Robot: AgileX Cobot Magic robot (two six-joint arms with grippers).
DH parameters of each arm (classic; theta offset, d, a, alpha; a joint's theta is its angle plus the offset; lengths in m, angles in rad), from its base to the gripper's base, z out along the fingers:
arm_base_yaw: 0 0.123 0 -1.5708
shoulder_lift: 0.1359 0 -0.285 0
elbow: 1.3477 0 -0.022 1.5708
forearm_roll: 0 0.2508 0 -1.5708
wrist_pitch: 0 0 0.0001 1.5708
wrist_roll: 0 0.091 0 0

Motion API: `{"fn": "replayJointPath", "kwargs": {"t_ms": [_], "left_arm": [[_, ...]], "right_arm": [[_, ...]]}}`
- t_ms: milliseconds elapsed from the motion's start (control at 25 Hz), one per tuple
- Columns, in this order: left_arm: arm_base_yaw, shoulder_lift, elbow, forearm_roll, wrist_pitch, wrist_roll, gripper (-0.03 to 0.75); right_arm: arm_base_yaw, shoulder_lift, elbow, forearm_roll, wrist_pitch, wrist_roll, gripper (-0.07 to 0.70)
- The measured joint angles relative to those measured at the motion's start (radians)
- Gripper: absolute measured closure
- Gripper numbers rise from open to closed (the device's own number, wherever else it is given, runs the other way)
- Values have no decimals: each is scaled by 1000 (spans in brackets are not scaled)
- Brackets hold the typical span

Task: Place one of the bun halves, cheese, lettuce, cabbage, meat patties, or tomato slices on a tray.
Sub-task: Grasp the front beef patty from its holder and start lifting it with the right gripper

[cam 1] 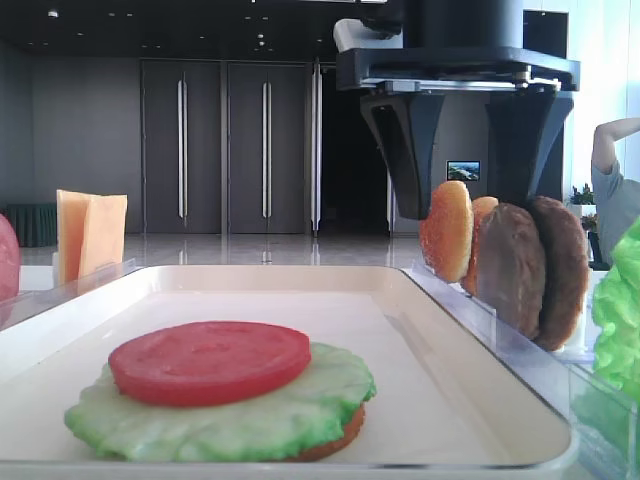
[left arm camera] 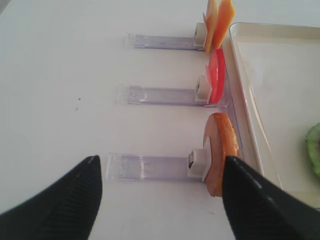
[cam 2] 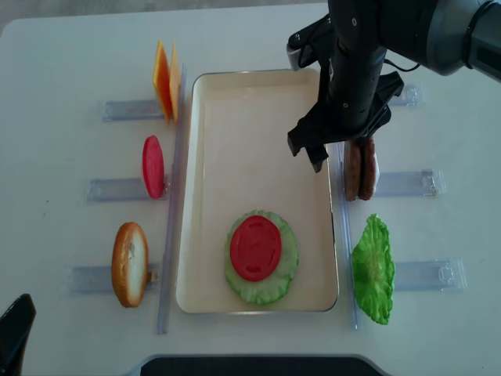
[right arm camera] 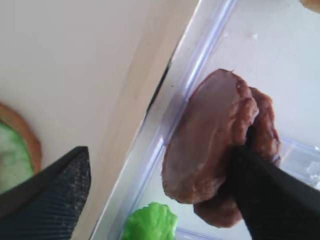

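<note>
Cream-white plastic tray (cam 2: 205, 188) at the centre of the table (cam 2: 63, 47), already carrying a lettuce leaf (cam 2: 286, 270) topped by a tomato slice (cam 2: 255, 247) toward its 6 o'clock end. Two meat patties (cam 2: 360, 168) stand on edge in a clear holder (cam 2: 407, 183) just outside the tray's 3 o'clock rim; the paler greyish-brown one (right arm camera: 205, 137) is nearer the tray, with the darker one (right arm camera: 267, 125) behind it. The right hand (cam 2: 335, 149) hangs above this pair with its jaws spread wide and nothing gripped; in the wrist view one finger (right arm camera: 270, 195) sits between the two patties while the other (right arm camera: 47, 192) hangs over the tray side, so they straddle the paler patty. The left hand (left arm camera: 160, 195) is fully open and empty at 8 o'clock, near a bun half (left arm camera: 220, 152).

Step in hand, by my reading: reaching for the paler patty. The next move calls for closing on its faces, lifting clear of the holder, and carrying it over the tray.
</note>
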Motion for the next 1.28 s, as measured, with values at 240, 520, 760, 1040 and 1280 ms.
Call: {"fn": "replayJointPath", "kwargs": {"t_ms": [240,520,760,1040,1280], "left_arm": [[0,0,0,0,0,0,142],[0,0,0,0,0,0,142],[0,0,0,0,0,0,142],[0,0,0,0,0,0,142],[0,0,0,0,0,0,142]], "right_arm": [[0,4,0,-25,24,6,83],[0,4,0,2,24,6,83],[0,3,-6,55,24,-6,83],[0,5,-32,101,31,-7,83],[0,5,-33,73,33,-2,83]]}}
